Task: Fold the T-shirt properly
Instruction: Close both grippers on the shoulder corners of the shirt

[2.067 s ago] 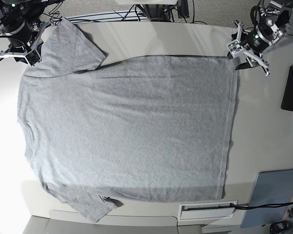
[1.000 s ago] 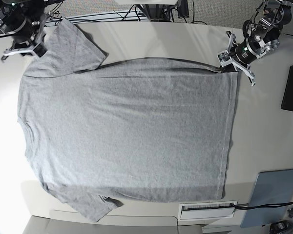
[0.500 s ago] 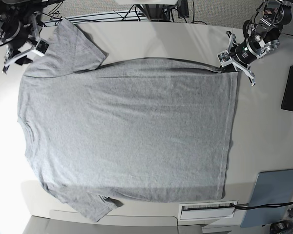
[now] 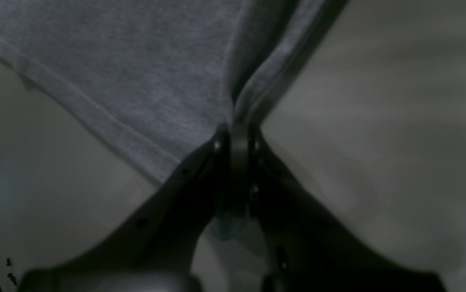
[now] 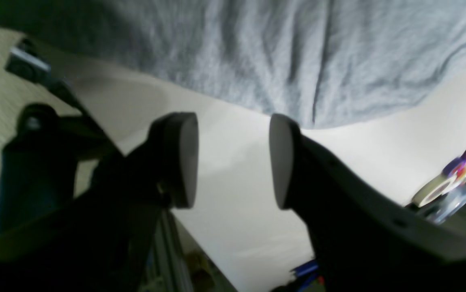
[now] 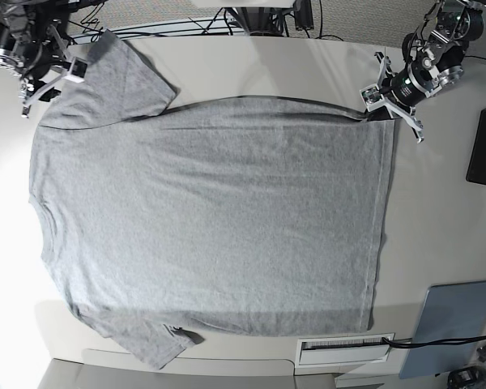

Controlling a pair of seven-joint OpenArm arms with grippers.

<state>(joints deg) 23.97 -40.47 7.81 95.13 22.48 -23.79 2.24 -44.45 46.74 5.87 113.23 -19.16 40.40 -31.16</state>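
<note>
Lying flat across the table, the T-shirt is pinched at its far-right hem corner by the left gripper, so the right gripper, empty with jaws apart, should clamp the far-left shoulder before both lift evenly.

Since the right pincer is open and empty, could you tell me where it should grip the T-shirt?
Probably the far-left shoulder, by the sleeve seam: it lies flat nearest the right pincer, mirroring the hem corner the left pincer pinches.
</note>
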